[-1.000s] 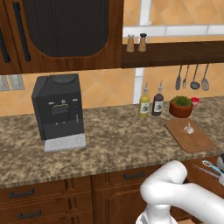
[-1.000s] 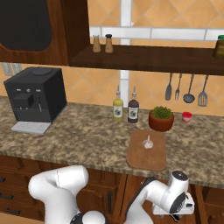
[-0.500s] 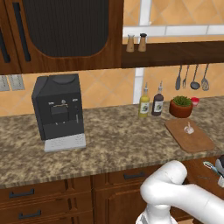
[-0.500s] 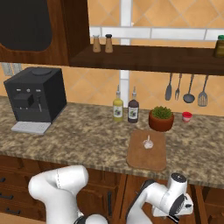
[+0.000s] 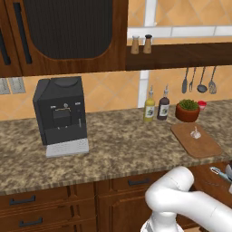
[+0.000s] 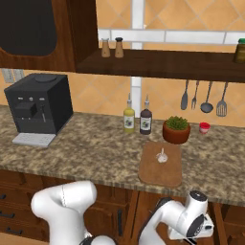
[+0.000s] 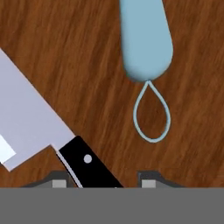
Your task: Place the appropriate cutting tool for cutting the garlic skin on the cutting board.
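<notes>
Hand view: my pincer (image 7: 103,180) points down at a brown wooden floor of a drawer. The knife (image 7: 52,138) lies there at a slant. Its wide silver blade (image 7: 24,124) runs up to the left, and its black handle (image 7: 89,168) runs down between my two finger tips (image 7: 59,181). The handle lies closer to my left tip than to my right one. My tips stand on each side of the handle, but there is a clear gap between it and my right tip, so my pincer is open and not clenched on it yet. Just to the right of the knife lies a teal tool (image 7: 145,37) with a thin loop (image 7: 151,113) at its end. The two do not touch.

In the left base view, the board (image 5: 199,141) lies on the worktop (image 5: 113,149) at the far right. The garlic (image 5: 195,133) sits on the board. A pot plant (image 5: 187,110) stands behind the board, and two bottles (image 5: 156,105) stand left of the plant. A black coffee machine (image 5: 60,113) stands far off to the left. Below the worktop's edge at the right I can see a small bit of a silver thing (image 5: 217,171) low down.

In the right base view, my white arm (image 6: 184,221) bends low under the worktop, below the board (image 6: 161,163).
</notes>
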Robot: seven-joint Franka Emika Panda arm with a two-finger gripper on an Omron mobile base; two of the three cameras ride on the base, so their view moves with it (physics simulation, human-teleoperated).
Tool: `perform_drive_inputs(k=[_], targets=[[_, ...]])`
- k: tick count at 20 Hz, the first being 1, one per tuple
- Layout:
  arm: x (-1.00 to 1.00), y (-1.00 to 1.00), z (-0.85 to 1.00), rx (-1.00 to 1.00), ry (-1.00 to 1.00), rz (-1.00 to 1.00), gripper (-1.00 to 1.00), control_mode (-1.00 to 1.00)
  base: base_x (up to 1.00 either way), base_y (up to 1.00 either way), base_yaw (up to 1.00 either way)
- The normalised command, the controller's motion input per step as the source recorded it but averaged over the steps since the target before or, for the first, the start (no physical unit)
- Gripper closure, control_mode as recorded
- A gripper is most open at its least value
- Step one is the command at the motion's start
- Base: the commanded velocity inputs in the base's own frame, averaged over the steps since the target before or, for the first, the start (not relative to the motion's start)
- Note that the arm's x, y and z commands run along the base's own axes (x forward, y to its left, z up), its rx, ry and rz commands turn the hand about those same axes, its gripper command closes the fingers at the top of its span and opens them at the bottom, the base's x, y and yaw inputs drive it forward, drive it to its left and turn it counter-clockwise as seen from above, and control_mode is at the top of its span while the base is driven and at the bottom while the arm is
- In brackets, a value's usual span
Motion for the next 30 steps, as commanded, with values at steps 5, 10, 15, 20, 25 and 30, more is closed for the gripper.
perform_drive_inputs(k=[5, 10, 15, 20, 25, 30], targets=[[-0.31, 0.17, 0.63, 0.0, -0.15, 0.01, 1.0, -1.0, 0.0, 0.0, 0.0], [-0.02, 0.28, 1.0, 0.0, -0.17, 0.04, 1.0, -1.0, 0.0, 0.0, 0.0], [-0.07, 0.28, 1.0, 0.0, -0.07, 0.07, 1.0, -1.0, 0.0, 0.0, 0.0], [0.18, 0.26, 0.94, 0.0, 0.0, 0.03, 1.0, -1.0, 0.0, 0.0, 0.0], [0.87, 0.14, 0.33, 0.0, 0.0, 0.0, 1.0, -1.0, 0.0, 0.0, 0.0], [1.0, 0.04, 0.0, 0.03, 0.0, 0.0, 1.0, -1.0, 0.0, 0.0, 0.0]])
